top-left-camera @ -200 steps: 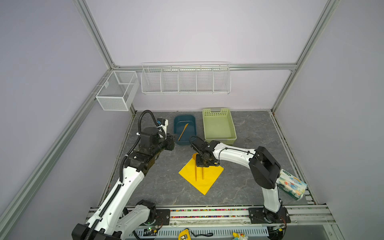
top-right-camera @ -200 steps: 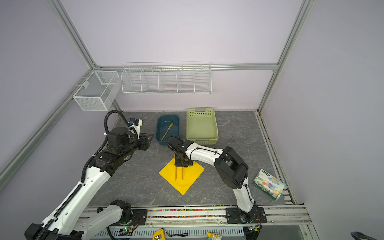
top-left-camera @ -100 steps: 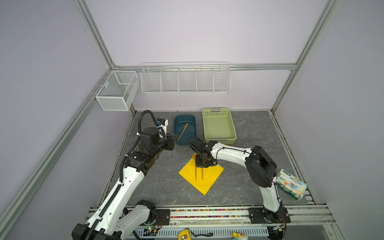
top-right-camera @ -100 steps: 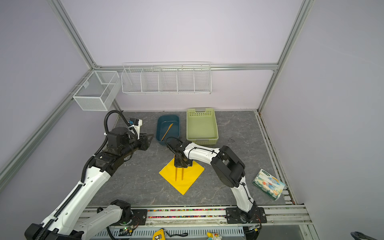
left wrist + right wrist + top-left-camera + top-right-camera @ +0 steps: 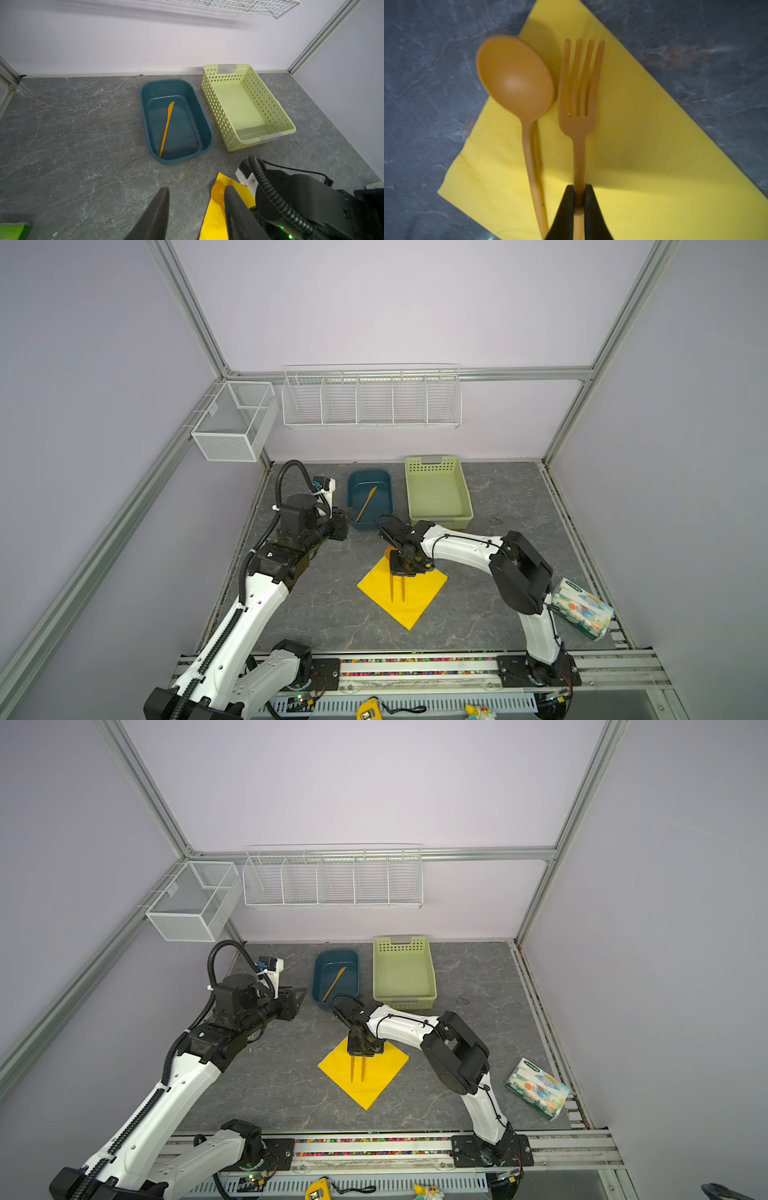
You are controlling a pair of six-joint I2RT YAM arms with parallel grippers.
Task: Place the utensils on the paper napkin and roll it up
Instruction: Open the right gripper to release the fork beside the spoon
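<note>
— Grey marbled table [image 5: 324, 614], pale lilac wall [image 5: 374, 302] behind. Where is the paper napkin [image 5: 419, 597]?

— Mid-table. It lies flat, bright yellow, turned like a diamond in both top views.

— What lies on it?

— The spoon [image 5: 515, 76] and the fork [image 5: 579, 99], side by side, heads toward one corner. The spoon's bowl hangs partly over the napkin's edge, above the table.

— And the third piece?

— The knife [image 5: 166, 126] lies slantwise in the blue tub [image 5: 210, 135], which sits beside the green basket [image 5: 268, 104] near the wall.

— Grippers?

— The right gripper [image 5: 579, 187] is clenched on the fork's handle, low over the napkin. The left gripper [image 5: 196, 188] has its jaws apart with nothing between them, just beside the tub's near end.

— Anything else?

— A patterned tissue pack [image 5: 582, 608] at the table's right edge.
</note>
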